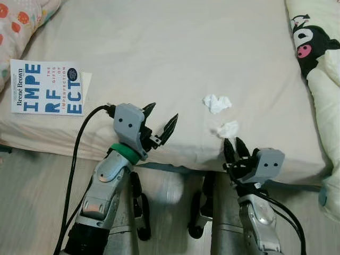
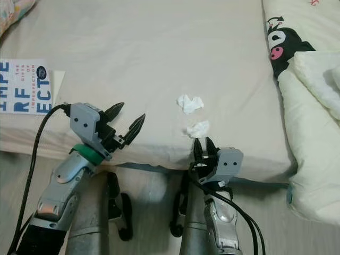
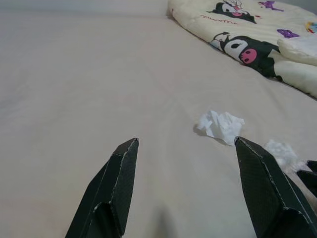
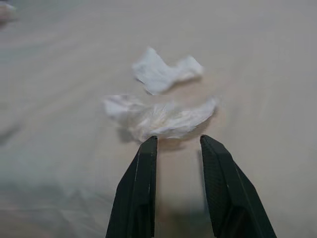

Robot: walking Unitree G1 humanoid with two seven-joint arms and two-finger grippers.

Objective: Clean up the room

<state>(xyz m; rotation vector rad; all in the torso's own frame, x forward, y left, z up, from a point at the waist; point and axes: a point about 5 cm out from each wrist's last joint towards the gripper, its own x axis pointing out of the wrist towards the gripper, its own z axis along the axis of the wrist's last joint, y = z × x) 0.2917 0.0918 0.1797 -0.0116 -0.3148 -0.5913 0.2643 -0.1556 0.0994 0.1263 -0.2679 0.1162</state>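
I see crumpled white paper tissues point(image 1: 217, 103) on the bed's point(image 1: 159, 58) smooth matt cloth; glossy paperback book point(image 1: 47, 87).

Silver arms carry grey wrist housings; left gripper point(image 1: 161, 119) and right gripper point(image 1: 236, 147) have tapered black fingers; green collar, black cables.

Plain beige bed sheet point(image 1: 159, 53); two crumpled white paper tissues point(image 1: 217, 103) point(image 1: 228, 129); white paperback book point(image 1: 47, 87) lettered in large blue capitals; cream quilt point(image 1: 319, 64) printed with a black-and-white cartoon figure — pink nose; grey-bodied grippers with black fingers point(image 1: 171, 125) — a green ring at the left wrist.
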